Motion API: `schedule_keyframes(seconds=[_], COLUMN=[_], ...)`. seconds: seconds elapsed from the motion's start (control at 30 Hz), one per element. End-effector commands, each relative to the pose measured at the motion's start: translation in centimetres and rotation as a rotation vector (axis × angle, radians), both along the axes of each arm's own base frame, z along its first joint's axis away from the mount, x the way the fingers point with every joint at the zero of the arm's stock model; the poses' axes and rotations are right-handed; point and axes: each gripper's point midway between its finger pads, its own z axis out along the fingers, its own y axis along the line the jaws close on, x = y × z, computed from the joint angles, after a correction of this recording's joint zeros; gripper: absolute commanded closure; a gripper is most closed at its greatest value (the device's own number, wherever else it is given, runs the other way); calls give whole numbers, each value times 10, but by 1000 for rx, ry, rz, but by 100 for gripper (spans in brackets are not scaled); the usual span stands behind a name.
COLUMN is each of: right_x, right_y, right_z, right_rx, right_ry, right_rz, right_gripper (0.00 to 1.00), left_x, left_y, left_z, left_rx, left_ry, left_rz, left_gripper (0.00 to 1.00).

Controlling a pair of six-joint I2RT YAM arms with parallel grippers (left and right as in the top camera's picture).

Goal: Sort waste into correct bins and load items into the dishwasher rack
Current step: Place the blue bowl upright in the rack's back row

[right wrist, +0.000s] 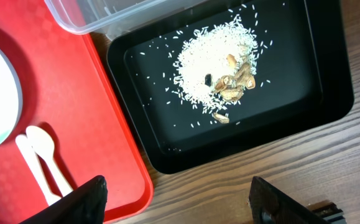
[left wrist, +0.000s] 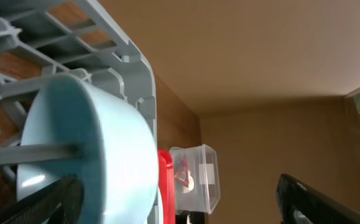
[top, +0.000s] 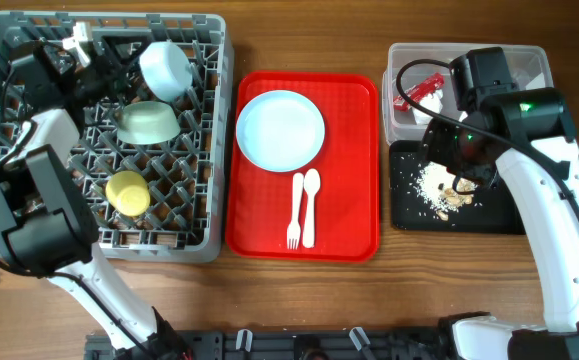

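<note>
The grey dishwasher rack (top: 219,120) holds a pale blue bowl (top: 166,68), a light green bowl (top: 149,122) and a yellow cup (top: 127,192). My left gripper (top: 79,45) is open at the back of the rack, beside the blue bowl (left wrist: 86,149). The pale blue plate (top: 280,130), white fork (top: 294,212) and spoon (top: 310,205) lie on the red tray. The clear tub (top: 394,110) holds the red wrapper (top: 424,92). My right gripper (top: 459,150) is open and empty above the black tray (top: 489,215), which holds crumbs (right wrist: 220,62). The napkin is not clearly seen.
The red serving tray (top: 354,200) sits between the rack and the bins. The right wrist view shows its corner (right wrist: 74,93) next to the black tray (right wrist: 316,74), with bare wooden table in front. My right arm covers part of the clear tub.
</note>
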Motion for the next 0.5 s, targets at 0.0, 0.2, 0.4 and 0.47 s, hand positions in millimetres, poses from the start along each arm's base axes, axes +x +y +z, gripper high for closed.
schedule_keyframes(seconds=[0.0, 0.2, 0.4, 0.47], right_x=[0, 0, 0, 0], right_y=[-3, -3, -3, -3], right_z=[4, 4, 4, 4], right_rx=[-21, -21, -21, -21], right_ry=[-12, -12, -12, -12], right_rz=[6, 6, 6, 6], right_gripper=[26, 26, 26, 26], left_x=[-5, -13, -24, -32], left_y=[11, 38, 56, 57], left_z=[0, 15, 18, 19], left_rx=[-18, 4, 183, 248], left_ry=[22, 8, 17, 34], left_rz=[9, 67, 163, 177], left_gripper=[0, 0, 0, 0])
